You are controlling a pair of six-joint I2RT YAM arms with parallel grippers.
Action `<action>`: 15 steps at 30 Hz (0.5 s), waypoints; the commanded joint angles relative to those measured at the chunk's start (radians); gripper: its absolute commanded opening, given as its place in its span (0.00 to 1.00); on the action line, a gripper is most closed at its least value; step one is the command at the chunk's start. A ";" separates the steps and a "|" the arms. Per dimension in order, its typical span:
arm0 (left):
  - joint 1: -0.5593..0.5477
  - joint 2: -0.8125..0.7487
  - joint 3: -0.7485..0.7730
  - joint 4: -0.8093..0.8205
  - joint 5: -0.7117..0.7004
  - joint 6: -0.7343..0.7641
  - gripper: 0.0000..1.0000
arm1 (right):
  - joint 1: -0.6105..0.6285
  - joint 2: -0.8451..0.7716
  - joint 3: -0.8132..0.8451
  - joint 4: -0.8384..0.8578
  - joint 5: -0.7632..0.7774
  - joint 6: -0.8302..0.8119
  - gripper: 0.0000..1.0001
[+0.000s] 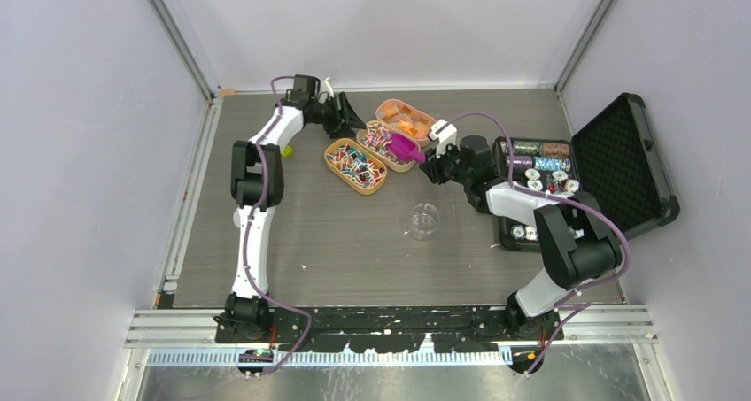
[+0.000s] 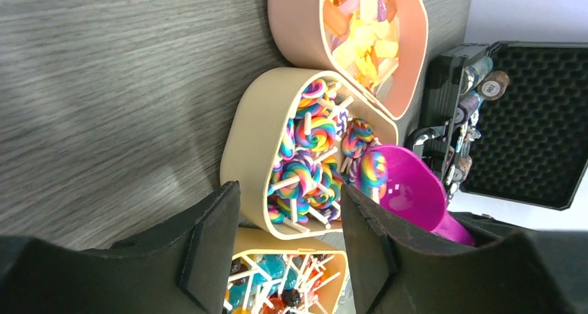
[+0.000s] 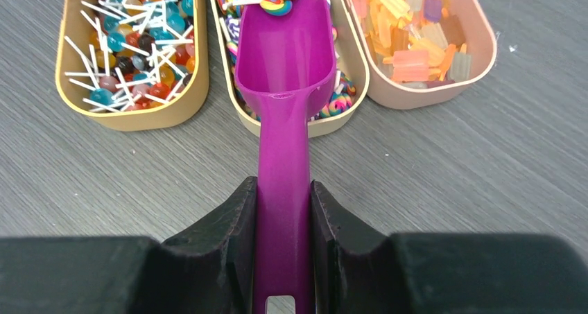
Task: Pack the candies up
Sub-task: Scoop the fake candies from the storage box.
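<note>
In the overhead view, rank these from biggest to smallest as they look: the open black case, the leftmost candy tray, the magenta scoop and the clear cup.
1. black case
2. leftmost candy tray
3. magenta scoop and clear cup: they look about alike, so I won't rank them.

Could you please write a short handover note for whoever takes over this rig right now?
Left gripper: open, empty, near the middle tray.
Right gripper: shut on the magenta scoop, bowl over that tray.
Candies: in three trays; a swirl lollipop sits at the scoop's tip.
Done: nothing visibly packed; clear cup looks empty.
Left: scoop and pack.
</note>
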 commanded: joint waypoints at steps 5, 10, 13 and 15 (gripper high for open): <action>0.013 -0.148 0.043 -0.121 -0.060 0.079 0.60 | -0.010 -0.141 -0.023 0.121 -0.037 0.030 0.01; 0.013 -0.222 0.020 -0.225 -0.161 0.108 0.63 | -0.011 -0.249 -0.049 0.104 -0.040 0.019 0.00; 0.013 -0.289 -0.035 -0.235 -0.184 0.115 0.71 | -0.010 -0.321 -0.046 0.046 -0.033 0.000 0.00; 0.012 -0.336 -0.069 -0.253 -0.197 0.120 0.78 | -0.012 -0.361 -0.038 0.009 -0.028 -0.007 0.01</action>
